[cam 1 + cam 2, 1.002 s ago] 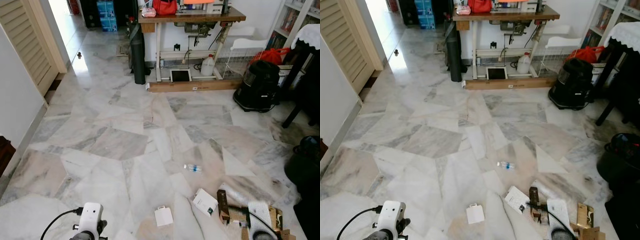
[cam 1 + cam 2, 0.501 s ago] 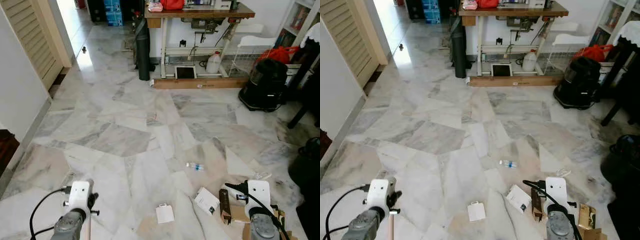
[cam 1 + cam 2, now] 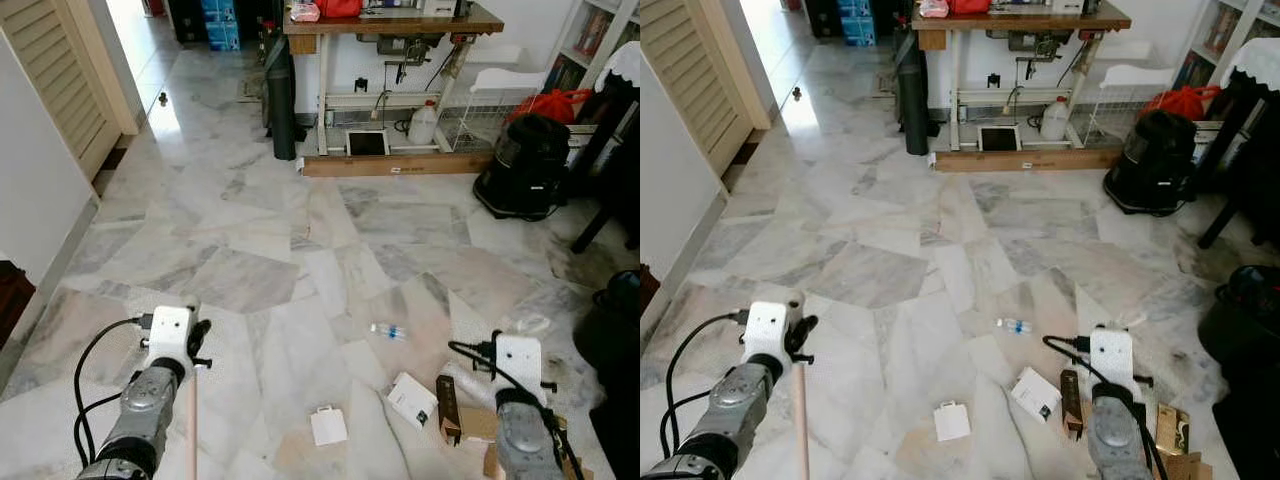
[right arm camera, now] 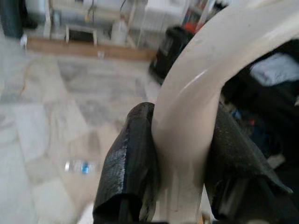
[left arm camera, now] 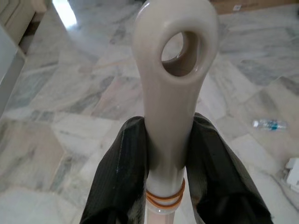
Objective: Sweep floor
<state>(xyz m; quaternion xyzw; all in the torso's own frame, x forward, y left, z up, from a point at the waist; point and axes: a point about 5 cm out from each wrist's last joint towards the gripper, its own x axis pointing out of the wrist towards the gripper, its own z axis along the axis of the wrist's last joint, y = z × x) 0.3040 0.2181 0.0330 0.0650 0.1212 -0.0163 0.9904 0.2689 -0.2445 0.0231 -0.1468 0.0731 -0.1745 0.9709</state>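
My left gripper is shut on the top of a cream broom handle with a hanging hole and orange rubber bands. In the left eye view that arm is at the lower left, the pale stick running down from it. My right gripper is shut on a curved cream handle; its arm is at the lower right. Litter lies on the marble floor between the arms: a small plastic bottle, a white box, a white card and a brown box.
A wooden sewing table stands at the back, with a black roll leaning beside it. A black vacuum and a dark bin are on the right. A louvred door and a wall run along the left.
Both arms have risen further into the eye views, the left one bringing the stick up with it. The camera has shifted slightly; the litter lies as before.
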